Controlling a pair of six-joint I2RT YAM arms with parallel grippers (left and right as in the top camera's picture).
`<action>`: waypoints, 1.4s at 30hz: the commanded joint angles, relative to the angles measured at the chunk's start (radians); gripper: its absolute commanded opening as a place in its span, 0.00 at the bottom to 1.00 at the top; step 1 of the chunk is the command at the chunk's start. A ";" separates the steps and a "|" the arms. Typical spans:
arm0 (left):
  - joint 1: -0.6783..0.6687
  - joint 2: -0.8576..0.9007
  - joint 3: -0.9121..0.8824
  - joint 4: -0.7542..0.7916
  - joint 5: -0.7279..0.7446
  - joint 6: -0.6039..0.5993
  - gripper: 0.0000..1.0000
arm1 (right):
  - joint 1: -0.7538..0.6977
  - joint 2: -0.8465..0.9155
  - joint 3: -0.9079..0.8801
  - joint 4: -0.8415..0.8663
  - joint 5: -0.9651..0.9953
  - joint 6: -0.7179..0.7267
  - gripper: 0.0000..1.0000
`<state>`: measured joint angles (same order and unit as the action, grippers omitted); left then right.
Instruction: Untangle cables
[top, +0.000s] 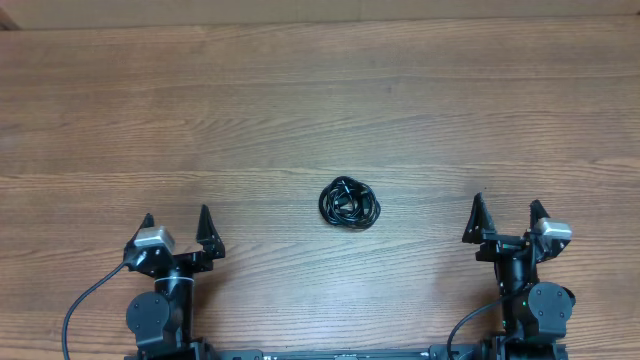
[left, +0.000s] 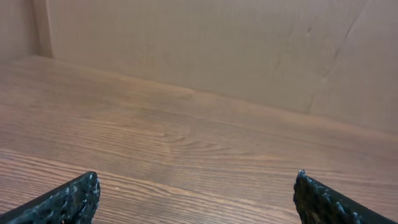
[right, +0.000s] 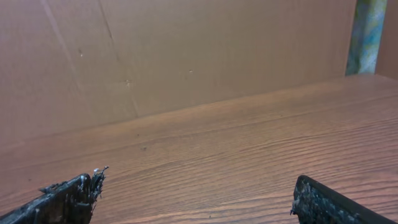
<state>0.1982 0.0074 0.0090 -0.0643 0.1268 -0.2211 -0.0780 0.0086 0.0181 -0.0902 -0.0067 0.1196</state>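
The cables (top: 350, 203) sit in one tight black knot on the worktop (top: 300, 100), midway between its left and right edges. The left claw (top: 177, 217) and right claw (top: 507, 205) are by the near edge, both spread wide and holding nothing. The job looks not yet begun. Next, one claw should reach in and pinch a loop.

Small glossy black knot of cables (top: 350, 203) sits mid-table, the only thing in the way. Bare brown wood-grain tabletop (top: 300, 100) open all round it; plain brown wall (left: 217, 43) closes the far edge.
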 joint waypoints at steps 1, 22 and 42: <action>0.004 -0.002 -0.004 0.003 0.055 -0.193 1.00 | 0.001 -0.005 -0.010 0.006 0.011 0.006 1.00; 0.004 -0.002 0.048 0.220 0.417 -0.320 1.00 | 0.001 -0.005 -0.006 0.153 -0.431 0.536 1.00; 0.004 0.684 0.988 -0.670 0.638 -0.003 1.00 | 0.001 0.446 0.714 -0.486 -0.470 0.231 1.00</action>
<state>0.1986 0.5724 0.8627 -0.6853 0.6147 -0.2810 -0.0780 0.3317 0.6231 -0.5289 -0.4221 0.4049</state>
